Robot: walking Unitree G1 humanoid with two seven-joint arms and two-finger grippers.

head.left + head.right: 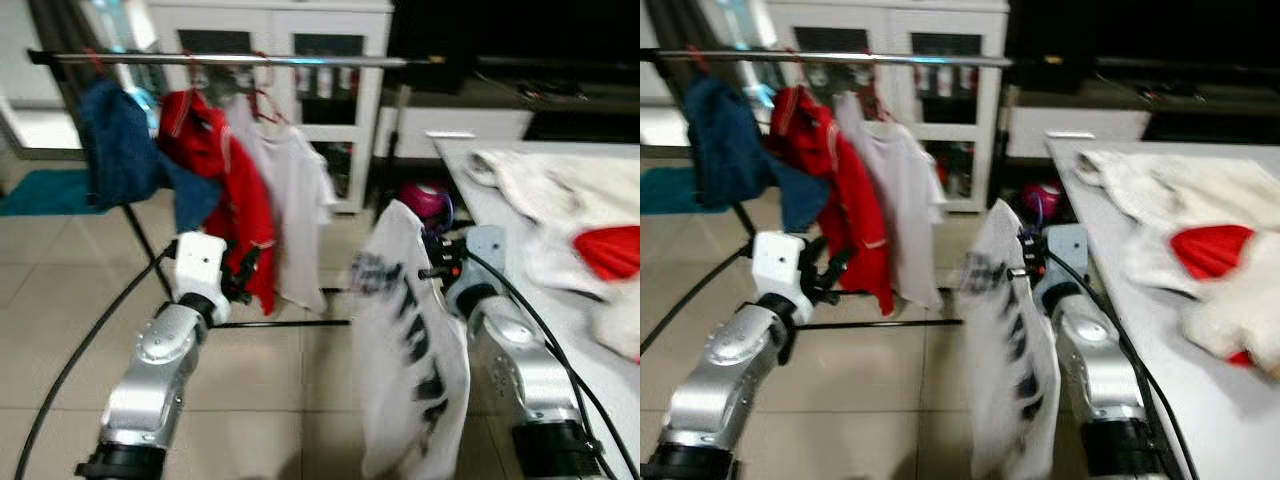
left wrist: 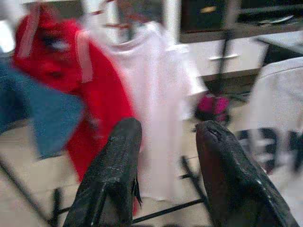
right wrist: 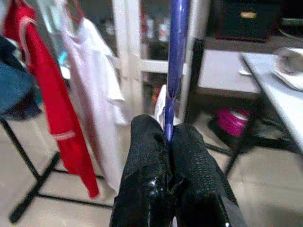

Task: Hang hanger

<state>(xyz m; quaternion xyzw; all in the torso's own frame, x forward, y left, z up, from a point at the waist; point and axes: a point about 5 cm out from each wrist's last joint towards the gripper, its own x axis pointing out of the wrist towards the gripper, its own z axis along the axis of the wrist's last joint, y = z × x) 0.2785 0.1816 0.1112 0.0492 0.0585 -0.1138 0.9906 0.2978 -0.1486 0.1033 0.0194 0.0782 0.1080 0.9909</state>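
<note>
My right gripper (image 3: 168,137) is shut on a purple hanger (image 3: 177,56) whose stem rises straight up between the fingers. A white shirt with black print (image 1: 405,330) hangs from that hanger below my right gripper (image 1: 438,262). A metal rail (image 1: 230,61) runs across the back left, and a blue garment (image 1: 120,145), a red shirt (image 1: 225,185) and a white shirt (image 1: 295,195) hang from it. My left gripper (image 2: 165,137) is open with nothing between its fingers, pointing at the red and white shirts. It sits low in front of the rack (image 1: 240,270).
A white table (image 1: 530,240) on the right carries a heap of white and red laundry (image 1: 590,240). A white cabinet (image 1: 290,30) stands behind the rack. A pink object (image 1: 428,200) lies on the tiled floor (image 1: 270,400). The rack's black legs (image 1: 275,322) cross the floor.
</note>
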